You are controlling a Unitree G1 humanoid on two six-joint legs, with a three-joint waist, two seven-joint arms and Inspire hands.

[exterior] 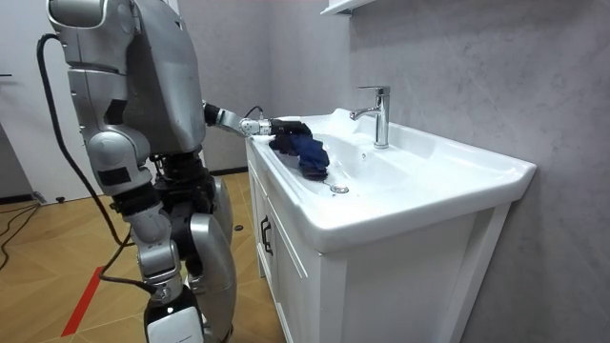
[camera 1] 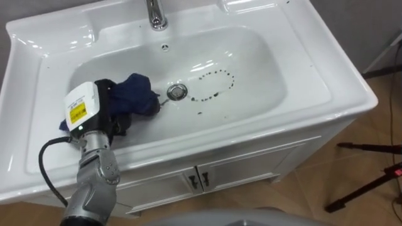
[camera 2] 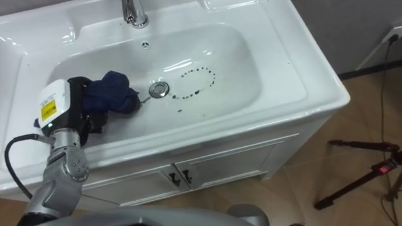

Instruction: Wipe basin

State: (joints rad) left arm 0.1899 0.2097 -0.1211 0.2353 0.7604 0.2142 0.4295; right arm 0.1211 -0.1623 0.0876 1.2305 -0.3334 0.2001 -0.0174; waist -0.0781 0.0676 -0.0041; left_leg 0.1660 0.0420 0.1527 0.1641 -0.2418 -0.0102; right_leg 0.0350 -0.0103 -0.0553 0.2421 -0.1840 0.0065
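A white basin [camera 1: 264, 81] fills the view, with a chrome tap [camera 1: 156, 14] at the back and a round drain [camera 1: 178, 91] in the middle. A ring of dark specks [camera 1: 217, 78] lies on the bowl just right of the drain. My left hand [camera 1: 108, 105] reaches in from the lower left, its fingers curled on a bunched dark blue cloth [camera 1: 139, 94]. The cloth rests on the bowl's floor, just left of the drain. In the room view my right hand [exterior: 176, 319] hangs low at my side.
The basin's flat rim [camera 1: 352, 94] runs round the bowl, over white cabinet doors [camera 1: 220, 176]. A black tripod's legs [camera 1: 370, 182] spread over the wooden floor at the right. I stand at the cabinet's front.
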